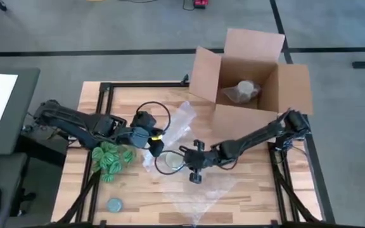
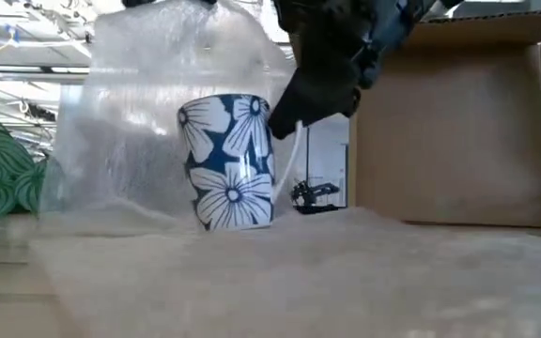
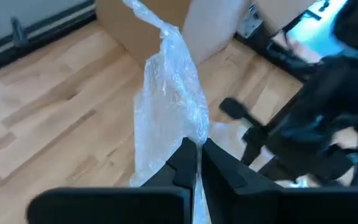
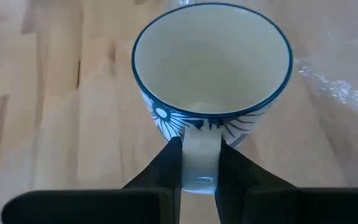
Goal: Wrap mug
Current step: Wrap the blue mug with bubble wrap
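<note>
From above, the mug (image 1: 168,163) stands upright near the middle of the wooden table (image 1: 246,190), its round cream mouth showing. The right gripper (image 1: 184,158) reaches it from the right side, at its handle. The left gripper (image 1: 155,143) sits just beyond the mug's upper left, holding a sheet of clear bubble wrap (image 1: 177,123) that runs up toward the open cardboard box (image 1: 249,79). A green patterned bundle (image 1: 111,158) lies left of the mug, and a small grey-blue disc (image 1: 115,204) rests near the front edge.

At table level, the mug (image 2: 231,161) is glossy, blue with large white flowers, and stands on crinkled plastic. The right gripper (image 2: 287,120) comes down from above to its white handle. Bubble wrap (image 2: 125,122) rises behind and left of the mug; the plain brown box (image 2: 449,131) stands to the right.

In the left wrist view, the left gripper (image 3: 198,163) has its two dark fingers pressed together on a thin edge of the bubble wrap (image 3: 169,106), which bunches into a crumpled, translucent column above pale wood planks.

In the right wrist view, the right gripper (image 4: 199,163) is clamped on the mug's smooth white handle, one finger each side. The mug (image 4: 211,62) sits directly ahead, with a cream interior and a thin blue rim.
</note>
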{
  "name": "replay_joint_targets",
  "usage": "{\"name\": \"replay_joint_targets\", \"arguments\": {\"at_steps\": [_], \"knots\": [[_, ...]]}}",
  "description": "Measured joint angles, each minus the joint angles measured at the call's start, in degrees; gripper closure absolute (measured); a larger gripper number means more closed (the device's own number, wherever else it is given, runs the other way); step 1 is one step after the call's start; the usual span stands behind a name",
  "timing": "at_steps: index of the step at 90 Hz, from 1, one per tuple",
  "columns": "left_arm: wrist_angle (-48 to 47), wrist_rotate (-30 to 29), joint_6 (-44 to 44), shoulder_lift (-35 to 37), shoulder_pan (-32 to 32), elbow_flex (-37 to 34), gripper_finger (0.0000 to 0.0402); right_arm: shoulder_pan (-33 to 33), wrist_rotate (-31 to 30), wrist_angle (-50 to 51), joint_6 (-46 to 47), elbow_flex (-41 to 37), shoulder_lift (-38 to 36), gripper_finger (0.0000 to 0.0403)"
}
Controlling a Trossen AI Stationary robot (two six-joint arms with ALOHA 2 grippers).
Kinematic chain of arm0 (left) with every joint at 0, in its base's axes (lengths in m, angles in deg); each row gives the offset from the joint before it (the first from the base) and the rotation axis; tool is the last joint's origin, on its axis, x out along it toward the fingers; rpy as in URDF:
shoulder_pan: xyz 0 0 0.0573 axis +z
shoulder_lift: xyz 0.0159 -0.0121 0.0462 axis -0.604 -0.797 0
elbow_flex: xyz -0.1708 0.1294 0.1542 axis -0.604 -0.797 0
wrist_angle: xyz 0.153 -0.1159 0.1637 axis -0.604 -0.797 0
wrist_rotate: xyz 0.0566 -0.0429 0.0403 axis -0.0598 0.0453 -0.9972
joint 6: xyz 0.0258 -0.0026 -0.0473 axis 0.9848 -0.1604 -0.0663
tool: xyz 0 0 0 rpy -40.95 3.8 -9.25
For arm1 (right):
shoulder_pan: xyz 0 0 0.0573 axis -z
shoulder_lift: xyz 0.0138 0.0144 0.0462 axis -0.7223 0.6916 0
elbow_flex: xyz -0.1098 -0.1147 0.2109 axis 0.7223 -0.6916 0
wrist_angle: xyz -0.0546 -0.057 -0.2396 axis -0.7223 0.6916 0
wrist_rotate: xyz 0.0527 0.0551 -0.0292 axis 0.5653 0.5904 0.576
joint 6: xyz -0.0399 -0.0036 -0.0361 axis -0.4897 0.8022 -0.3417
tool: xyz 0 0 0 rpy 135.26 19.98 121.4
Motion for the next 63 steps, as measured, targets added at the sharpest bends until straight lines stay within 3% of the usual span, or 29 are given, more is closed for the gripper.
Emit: {"name": "replay_joint_targets", "arguments": {"at_steps": [27,50,63], "knots": [[-2.75,-0.24,5.63,0.02,0.00,6.57,0.0402,-0.03,-0.12,-2.00,2.20,0.04,1.47,0.0360],[-3.52,-0.24,5.39,0.02,-0.54,7.14,0.0402,-0.03,-0.80,-1.69,3.65,-0.06,0.68,0.0359],[-4.83,-0.24,5.23,0.02,-1.29,7.14,0.0401,-0.16,-4.93,-0.83,4.12,-0.09,-1.37,0.0359]]}}
